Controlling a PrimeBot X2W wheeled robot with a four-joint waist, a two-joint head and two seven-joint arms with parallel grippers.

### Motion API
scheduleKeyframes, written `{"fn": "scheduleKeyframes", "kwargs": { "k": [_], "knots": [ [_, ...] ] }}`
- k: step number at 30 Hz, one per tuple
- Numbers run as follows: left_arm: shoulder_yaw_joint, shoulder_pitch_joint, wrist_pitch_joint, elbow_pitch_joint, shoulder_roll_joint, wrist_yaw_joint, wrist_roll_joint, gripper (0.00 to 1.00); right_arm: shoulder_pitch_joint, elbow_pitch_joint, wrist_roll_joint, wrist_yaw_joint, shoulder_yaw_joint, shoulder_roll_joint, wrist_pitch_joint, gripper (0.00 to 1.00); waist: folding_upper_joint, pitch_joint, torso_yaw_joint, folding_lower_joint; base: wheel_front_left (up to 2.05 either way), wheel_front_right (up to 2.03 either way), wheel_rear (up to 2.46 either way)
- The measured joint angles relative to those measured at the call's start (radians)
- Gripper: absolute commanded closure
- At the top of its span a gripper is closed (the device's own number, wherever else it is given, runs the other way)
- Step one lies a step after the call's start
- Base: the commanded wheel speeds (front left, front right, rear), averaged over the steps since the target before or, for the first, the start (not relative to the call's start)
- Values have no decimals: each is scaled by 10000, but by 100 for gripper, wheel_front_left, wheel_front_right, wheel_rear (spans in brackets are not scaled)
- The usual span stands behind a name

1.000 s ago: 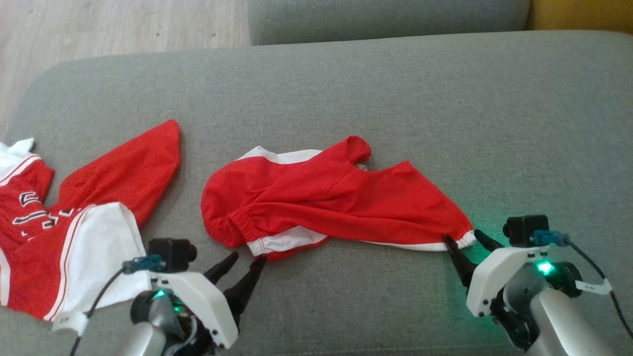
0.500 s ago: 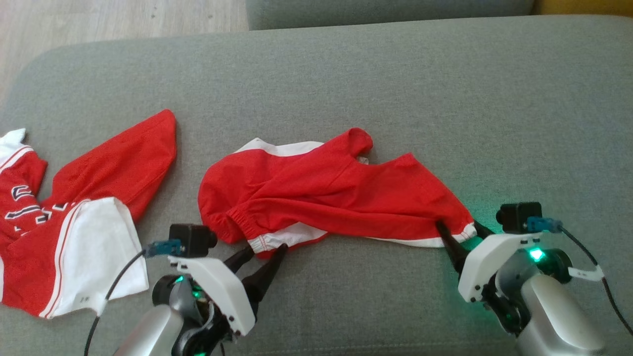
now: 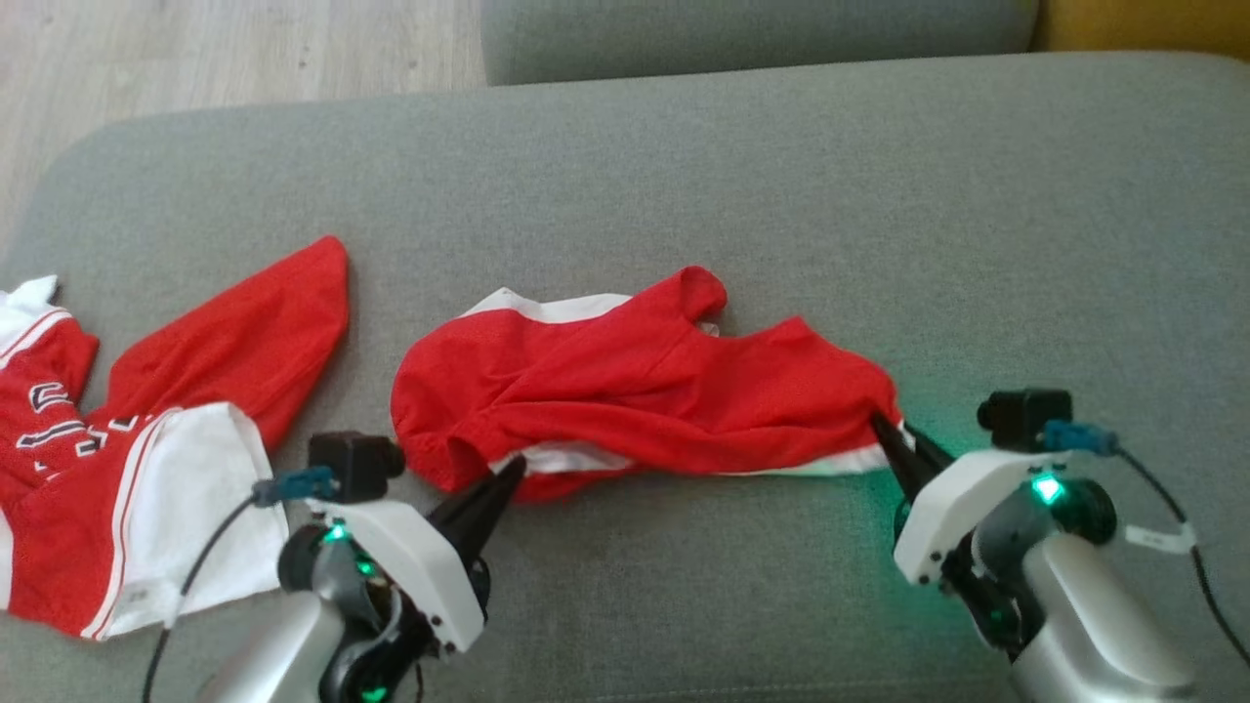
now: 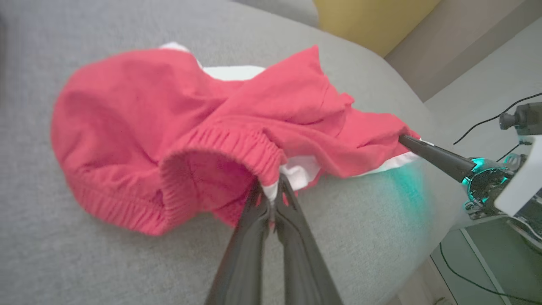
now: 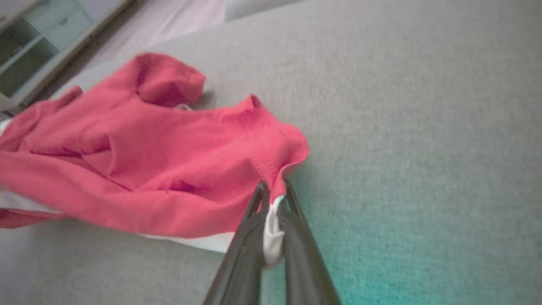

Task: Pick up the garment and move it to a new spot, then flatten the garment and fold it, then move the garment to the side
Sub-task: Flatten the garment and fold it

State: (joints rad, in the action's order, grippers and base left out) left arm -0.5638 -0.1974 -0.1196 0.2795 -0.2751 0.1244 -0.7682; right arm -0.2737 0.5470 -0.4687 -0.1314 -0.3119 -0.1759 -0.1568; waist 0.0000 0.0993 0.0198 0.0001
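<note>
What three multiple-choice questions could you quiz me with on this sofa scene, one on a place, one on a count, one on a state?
1. Where does the red mesh garment with white trim lie?
A. on the wooden floor
B. on the grey fabric sofa cushion
C. in a basket

2. How many grippers are shut on it?
A. none
B. one
C. two

3. What is its state?
A. bunched and wrinkled
B. folded in a neat square
C. hanging in the air

Answers:
1. B, grey cushion shows all round it.
2. C, the left gripper pinches white cloth by its elastic waistband, and the right gripper pinches its white hem.
3. A, folds and creases run across it.
</note>
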Motion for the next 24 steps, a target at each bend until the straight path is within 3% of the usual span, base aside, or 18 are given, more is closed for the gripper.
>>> {"fn": "scheduleKeyframes", "kwargs": {
  "k": [6,12,16,17,24],
  "knots": [
    [52,-508,-196,-892,-732,2,224,100,-72,-1455,-1549,0,-54,-186,-458,100,0,6,41,0,0,0,0],
    [-42,-3482,-1007,-984,-1210,2,-224,100,-1985,-2096,-2871,0,-211,-746,-1540,100,0,752,88,0,0,0,0],
    [-407,-6035,-1407,-186,-1371,4,-646,100,-4172,-1833,-3726,0,-130,-886,-2061,100,0,1538,133,1,0,0,0],
    [-407,-6035,-1407,-186,-1371,4,-646,100,-4172,-1833,-3726,0,-130,-886,-2061,100,0,1538,133,1,0,0,0],
    [-1112,-9852,-1925,1778,-1363,4,-1641,100,-7936,-173,-4261,0,56,-928,-2284,100,-1,3003,189,5,0,0,0]
  ]
}}
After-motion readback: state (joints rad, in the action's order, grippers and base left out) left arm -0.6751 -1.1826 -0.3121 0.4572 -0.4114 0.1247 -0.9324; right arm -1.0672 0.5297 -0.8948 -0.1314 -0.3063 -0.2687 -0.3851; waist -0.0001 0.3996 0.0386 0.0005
